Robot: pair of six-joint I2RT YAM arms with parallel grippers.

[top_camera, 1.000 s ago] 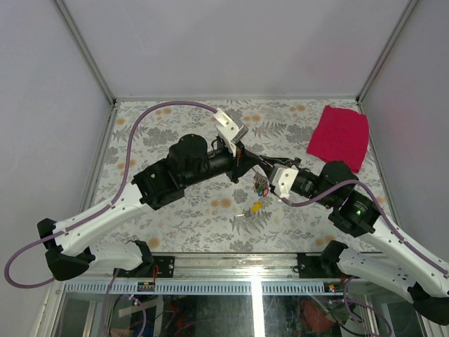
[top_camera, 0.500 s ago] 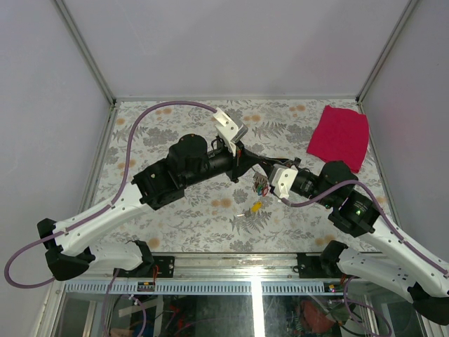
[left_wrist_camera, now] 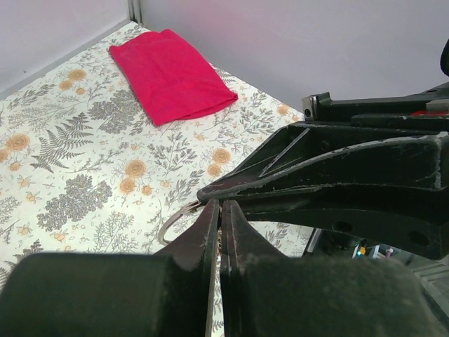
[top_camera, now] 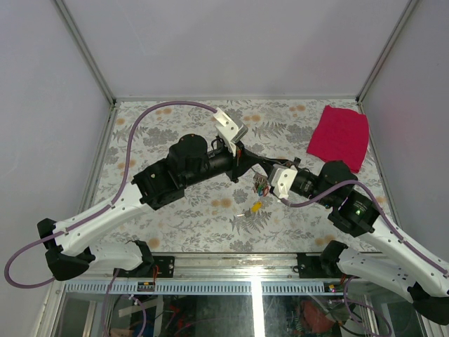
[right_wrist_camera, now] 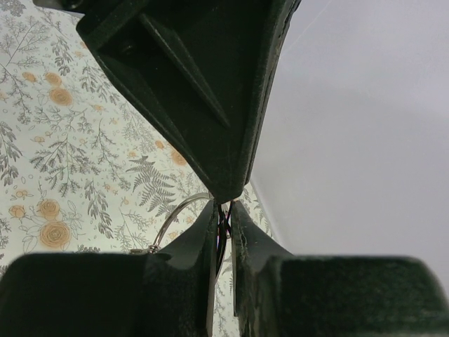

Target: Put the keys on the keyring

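Above the middle of the table my two grippers meet tip to tip. The left gripper (top_camera: 252, 170) (left_wrist_camera: 220, 204) is shut on the keyring (left_wrist_camera: 170, 220), a thin silver loop sticking out to the left of its tips. From the opposite side, the right gripper (top_camera: 269, 180) (right_wrist_camera: 223, 206) has its jaws drawn to a narrow slit on the same keyring (right_wrist_camera: 175, 213), with a thin dark piece in the slit. A bunch of coloured keys (top_camera: 261, 185) hangs just below the meeting point. One yellow key (top_camera: 257, 206) lies on the table beneath.
A red cloth (top_camera: 339, 137) (left_wrist_camera: 170, 73) lies at the back right of the flowered table (top_camera: 175, 133). Grey walls (top_camera: 224, 49) close in the back and sides. A purple cable (top_camera: 151, 116) loops over the left arm.
The right gripper's jaws have narrowed. Both arms and the bunch of keys stay where they were.
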